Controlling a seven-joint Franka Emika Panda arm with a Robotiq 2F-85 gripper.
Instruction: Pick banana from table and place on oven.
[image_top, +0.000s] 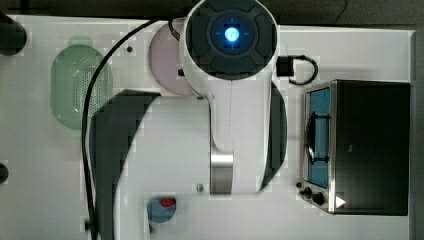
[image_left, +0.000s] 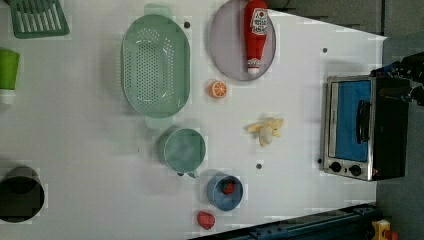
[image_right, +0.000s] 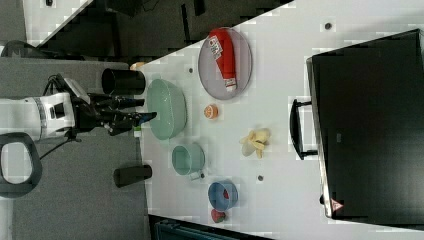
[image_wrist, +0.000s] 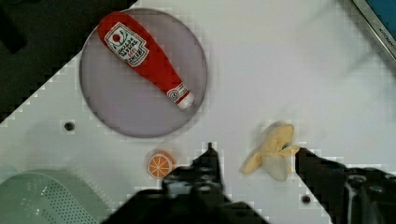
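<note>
The pale yellow banana (image_left: 266, 130) lies with its lobes splayed on the white table (image_left: 300, 90), between the orange slice and the oven's door. The black oven (image_left: 365, 127) stands at the left view's right, glass door shut, its flat dark top (image_right: 370, 125) bare. In the wrist view the banana (image_wrist: 273, 151) shows far below, between the two dark fingers of my gripper (image_wrist: 254, 149). The fingers are spread and hold nothing. In the right view my gripper (image_right: 147, 110) hangs well clear of the table, and the banana (image_right: 255, 141) lies near the oven's handle. My arm hides the table's middle in the top view, beside the oven (image_top: 370, 145).
A ketchup bottle (image_left: 256, 35) lies on a grey plate (image_left: 225, 45). An orange slice (image_left: 218, 89) sits near the green colander (image_left: 155, 65). A green cup (image_left: 185, 148), a blue bowl (image_left: 225, 191) and a strawberry (image_left: 205, 219) are grouped towards the left view's bottom.
</note>
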